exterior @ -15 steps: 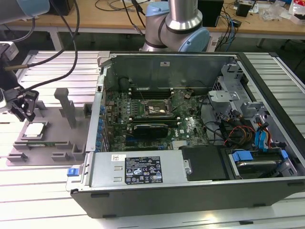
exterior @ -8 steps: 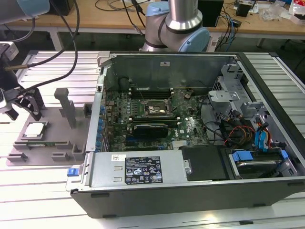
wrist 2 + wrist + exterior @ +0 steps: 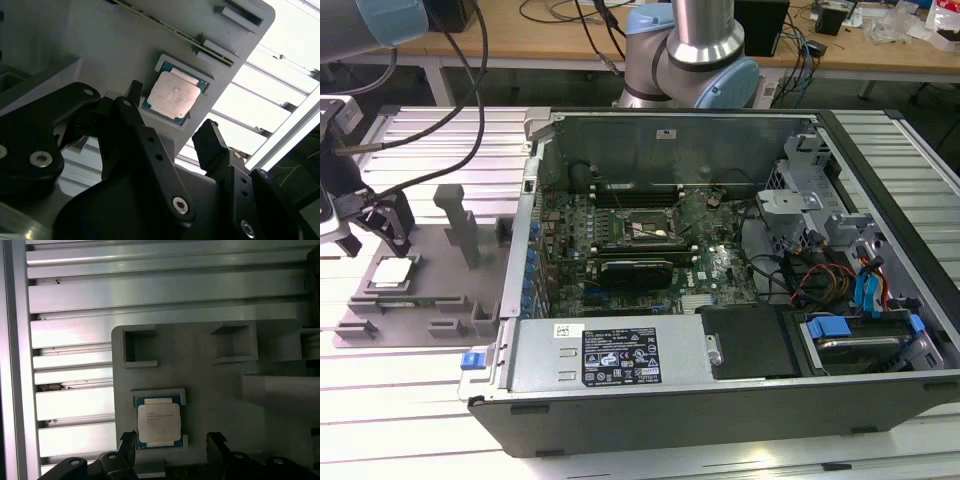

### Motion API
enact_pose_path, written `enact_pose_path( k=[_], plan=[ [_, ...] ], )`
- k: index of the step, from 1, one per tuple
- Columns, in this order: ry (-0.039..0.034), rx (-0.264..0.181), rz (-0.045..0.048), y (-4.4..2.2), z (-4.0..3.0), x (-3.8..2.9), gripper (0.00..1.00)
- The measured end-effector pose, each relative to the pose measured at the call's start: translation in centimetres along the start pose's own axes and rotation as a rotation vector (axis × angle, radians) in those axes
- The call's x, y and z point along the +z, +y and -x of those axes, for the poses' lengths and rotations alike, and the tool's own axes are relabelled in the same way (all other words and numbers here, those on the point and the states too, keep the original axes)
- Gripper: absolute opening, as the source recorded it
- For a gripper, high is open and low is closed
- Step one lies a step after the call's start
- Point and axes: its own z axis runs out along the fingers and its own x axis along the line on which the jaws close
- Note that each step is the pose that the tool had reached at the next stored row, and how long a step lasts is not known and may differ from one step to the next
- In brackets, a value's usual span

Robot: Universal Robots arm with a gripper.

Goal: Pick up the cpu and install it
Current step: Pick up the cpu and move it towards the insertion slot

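Note:
The cpu (image 3: 392, 272), a small square chip with a silver top plate, lies flat in a recess of the grey fixture tray (image 3: 445, 290) at the exterior view's left. My gripper (image 3: 375, 235) hangs just above it, open, with one black finger off to each side of the chip and nothing held. In both wrist views the cpu (image 3: 172, 95) (image 3: 159, 422) sits in its pocket of the tray (image 3: 100, 45) (image 3: 215, 390), and the gripper (image 3: 172, 111) (image 3: 171, 439) is apart from it. The motherboard socket (image 3: 642, 230) lies inside the open computer case (image 3: 620, 400).
The tray carries upright grey posts (image 3: 458, 220) beside the cpu pocket and rests on a slatted aluminium table (image 3: 410, 400). The case walls, drive cage (image 3: 800, 180) and cables (image 3: 820, 275) ring the motherboard. A black cable (image 3: 450, 150) trails to the wrist.

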Motion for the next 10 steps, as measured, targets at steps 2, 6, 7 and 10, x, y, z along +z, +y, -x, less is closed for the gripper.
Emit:
enact_pose_path(
  k=[2, 6, 7, 10],
  plan=[
    [0.0000, -0.002, -0.0058, -0.01, -0.01, 0.31, 0.68],
    [0.0003, -0.005, -0.0088, -0.03, -0.04, 0.82, 0.68],
    [-0.0001, -0.005, -0.0085, -0.03, -0.03, 0.88, 0.68],
    [-0.0002, -0.005, -0.0086, -0.04, -0.05, 1.21, 0.68]
  ],
)
